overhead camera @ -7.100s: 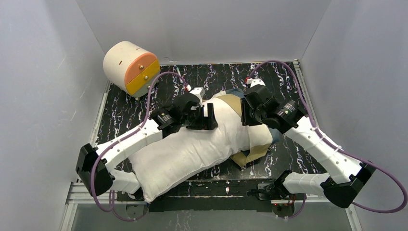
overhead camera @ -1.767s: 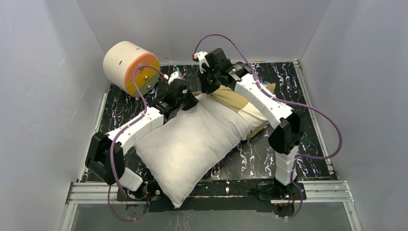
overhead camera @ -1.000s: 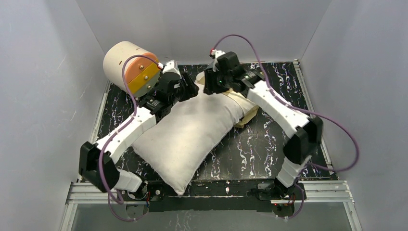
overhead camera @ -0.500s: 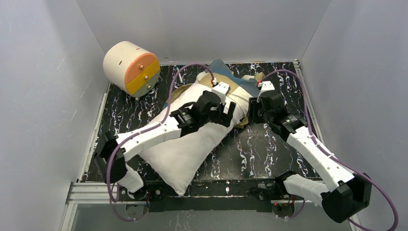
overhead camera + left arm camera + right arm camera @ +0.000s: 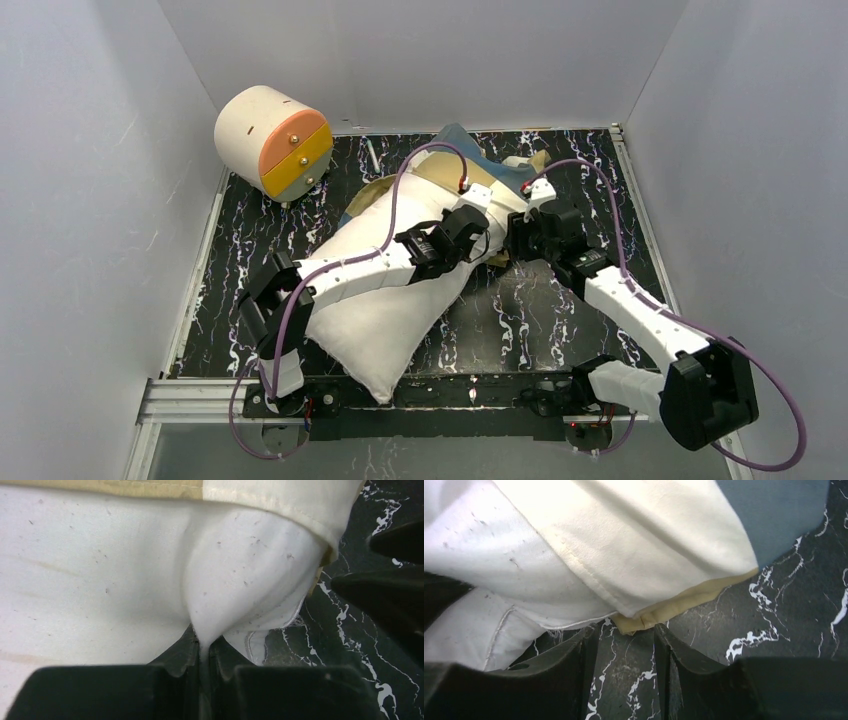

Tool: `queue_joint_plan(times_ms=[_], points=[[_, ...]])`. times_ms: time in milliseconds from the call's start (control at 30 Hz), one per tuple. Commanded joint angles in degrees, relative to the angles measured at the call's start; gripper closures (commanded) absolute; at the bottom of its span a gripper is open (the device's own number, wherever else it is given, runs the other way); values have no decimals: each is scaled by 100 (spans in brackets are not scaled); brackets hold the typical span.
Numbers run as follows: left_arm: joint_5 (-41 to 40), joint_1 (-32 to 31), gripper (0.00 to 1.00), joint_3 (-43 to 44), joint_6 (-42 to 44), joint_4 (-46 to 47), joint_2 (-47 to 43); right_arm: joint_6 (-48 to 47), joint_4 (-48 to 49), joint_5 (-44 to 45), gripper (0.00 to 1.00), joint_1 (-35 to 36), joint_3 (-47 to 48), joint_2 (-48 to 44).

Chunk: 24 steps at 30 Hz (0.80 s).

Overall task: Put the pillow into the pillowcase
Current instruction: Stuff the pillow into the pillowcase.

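Two grippers at work: left gripper clamped on a fold of the pillow; right gripper, jaws apart, should seize the pillowcase hem before pulling.

Plump white stuffed pillow lies diagonally at centre frame on black marbled table, its upper-right end inside blue, tan and cream block fabric pillowcase, with cream-and-orange cylinder upper left, well apart.
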Motion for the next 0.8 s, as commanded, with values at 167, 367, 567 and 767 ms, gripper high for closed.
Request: queue_joint_plan(times_ms=[167, 367, 567, 767], points=[[44, 128, 100, 439, -571, 166, -282, -739, 1524, 371, 51, -47, -134, 671], [156, 307, 100, 461, -1115, 72, -227, -755, 1438, 341, 99, -46, -163, 489], [-31, 547, 100, 645, -1865, 337, -163, -520, 506, -1502, 99, -26, 700, 166], [-322, 542, 100, 1398, -2404, 199, 190, -317, -69, -3033, 99, 204, 1541, 247]])
